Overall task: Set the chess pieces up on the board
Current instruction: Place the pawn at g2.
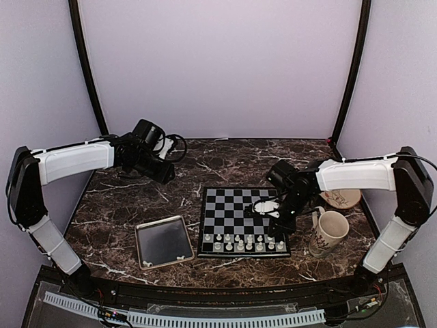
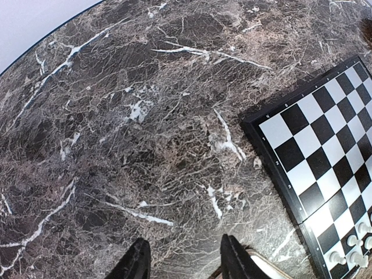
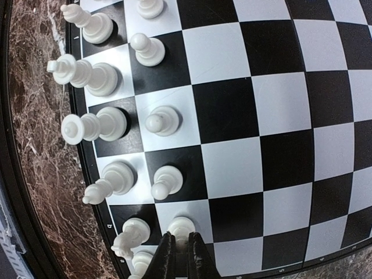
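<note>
The table (image 1: 225, 164) is dark brown stone with white veins. The board (image 1: 232, 205) lies flat near the middle, a bit toward 5 o'clock. A shiny tray (image 1: 162, 242) lies at 8 o'clock. A mug (image 1: 329, 232) stands at 4 o'clock, with a pale dish (image 1: 343, 199) at 3 o'clock.

The table (image 1: 225, 164) has a dark brown, marble-like top with white veins, smooth and polished to a soft shine. The board (image 1: 235, 205) is smooth and glossy, its black squares catching light and its pale squares satin. The chess pieces (image 3: 96, 125) look like whitish plastic, smooth with a faint sheen. Near the table's near edge, the tray (image 1: 161, 221) is silvery metal with a dull, brushed reflection. By the right edge, the mug (image 1: 329, 232) looks like glazed cream ceramic with a printed pattern. The arm covers (image 1: 75, 160) are matt white plastic.
</note>
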Controlling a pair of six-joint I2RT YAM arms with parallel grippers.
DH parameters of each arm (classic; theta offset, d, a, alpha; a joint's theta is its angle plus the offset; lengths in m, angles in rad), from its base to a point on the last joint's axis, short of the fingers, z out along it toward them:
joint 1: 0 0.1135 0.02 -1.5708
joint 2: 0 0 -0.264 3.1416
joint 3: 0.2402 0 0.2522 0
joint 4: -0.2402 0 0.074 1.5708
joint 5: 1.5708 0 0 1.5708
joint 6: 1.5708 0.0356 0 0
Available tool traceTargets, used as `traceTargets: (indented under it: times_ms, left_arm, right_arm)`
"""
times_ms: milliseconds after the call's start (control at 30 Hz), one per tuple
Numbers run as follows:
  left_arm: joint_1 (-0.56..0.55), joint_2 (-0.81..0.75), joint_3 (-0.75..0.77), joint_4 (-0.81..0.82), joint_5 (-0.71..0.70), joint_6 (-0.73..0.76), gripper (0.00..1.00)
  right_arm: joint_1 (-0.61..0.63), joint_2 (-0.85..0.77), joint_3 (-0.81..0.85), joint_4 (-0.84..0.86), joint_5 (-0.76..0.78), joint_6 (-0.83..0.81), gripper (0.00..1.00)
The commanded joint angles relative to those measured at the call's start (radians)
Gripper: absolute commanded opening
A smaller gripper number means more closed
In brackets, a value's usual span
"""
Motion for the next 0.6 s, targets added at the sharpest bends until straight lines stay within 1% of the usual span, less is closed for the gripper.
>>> traceTargets:
  times_ms: [0, 267, 400, 467, 567]
  left_arm:
    - [-0.001, 0.001, 0.025, -0.03, 0.016, 0.013, 0.44]
    - [0.0, 0.006, 0.026, -0.032, 0.016, 0.009, 0.44]
    - [-0.001, 0.01, 0.026, -0.042, 0.017, -0.005, 0.43]
    - [-0.003, 0.019, 0.041, -0.08, 0.013, -0.027, 0.43]
    - [-0.034, 0.037, 0.085, -0.17, -0.025, -0.037, 0.41]
  right_arm:
    - [0.009, 0.004, -0.015, 0.009, 0.008, -0.008, 0.1]
    - [0.01, -0.013, 0.001, -0.007, -0.006, -0.001, 0.19]
    - [-0.015, -0.039, 0.034, -0.044, -0.048, -0.01, 0.22]
    - [-0.048, -0.075, 0.049, -0.052, -0.072, -0.008, 0.22]
    - [-0.108, -0.111, 0.057, -0.032, -0.106, 0.004, 0.22]
